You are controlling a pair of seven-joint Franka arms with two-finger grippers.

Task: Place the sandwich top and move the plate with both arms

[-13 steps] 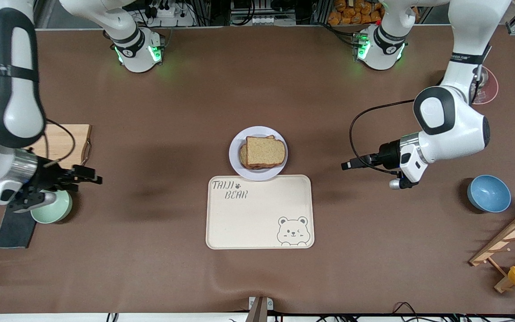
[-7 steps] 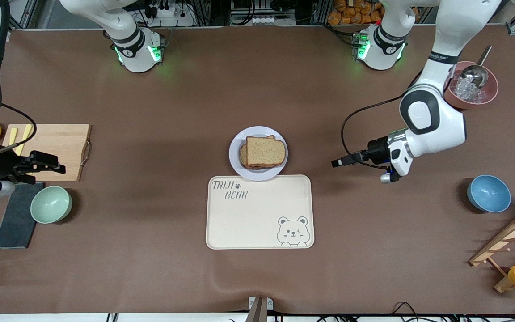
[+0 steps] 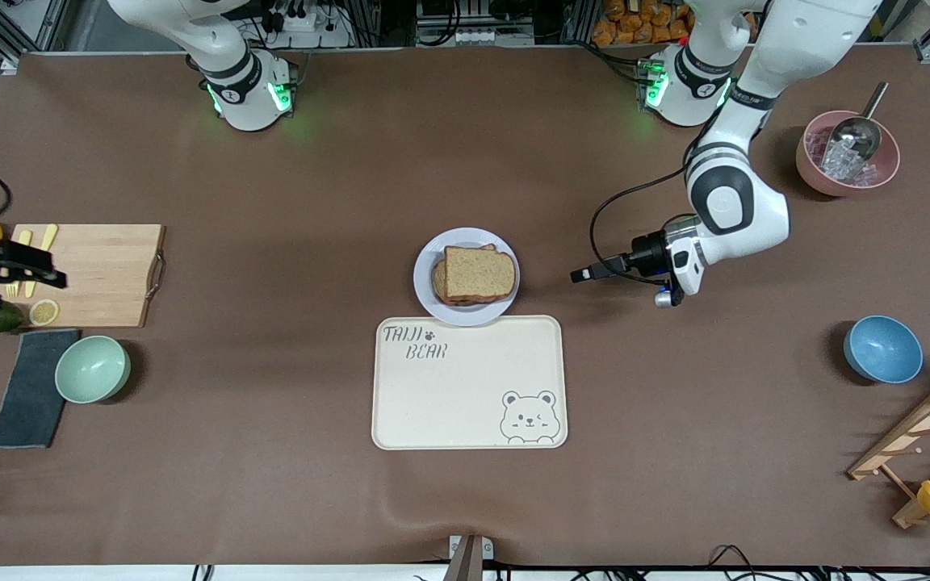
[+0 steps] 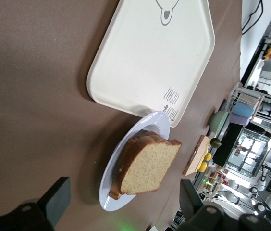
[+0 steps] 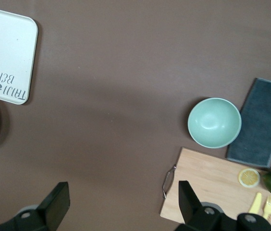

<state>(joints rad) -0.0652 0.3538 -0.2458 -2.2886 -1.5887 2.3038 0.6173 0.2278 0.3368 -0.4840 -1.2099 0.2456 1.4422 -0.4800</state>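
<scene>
The sandwich top [image 3: 477,273], a light-brown bread slice, lies on a stack of slices on the pale round plate [image 3: 427,291] at mid-table. The plate touches the cream bear-printed tray [image 3: 469,387] on the edge farther from the front camera. My left gripper [image 3: 577,276] hangs low beside the plate, toward the left arm's end, pointing at it. In the left wrist view the left gripper [image 4: 124,198] is open and empty, with the bread [image 4: 150,166] and plate [image 4: 107,197] ahead. My right gripper [image 3: 52,273] is over the cutting board; the right gripper [image 5: 122,196] is open and empty.
A wooden cutting board [image 3: 106,274] with lemon pieces, a mint bowl [image 3: 92,369] and a dark cloth [image 3: 27,399] sit at the right arm's end. A blue bowl [image 3: 882,349], a pink bowl with ice and scoop [image 3: 847,153] and a wooden rack [image 3: 921,440] stand at the left arm's end.
The right arm has pulled back from over the mint bowl to over the cutting board. The left gripper has moved closer to the plate. The sandwich and plate have not moved.
</scene>
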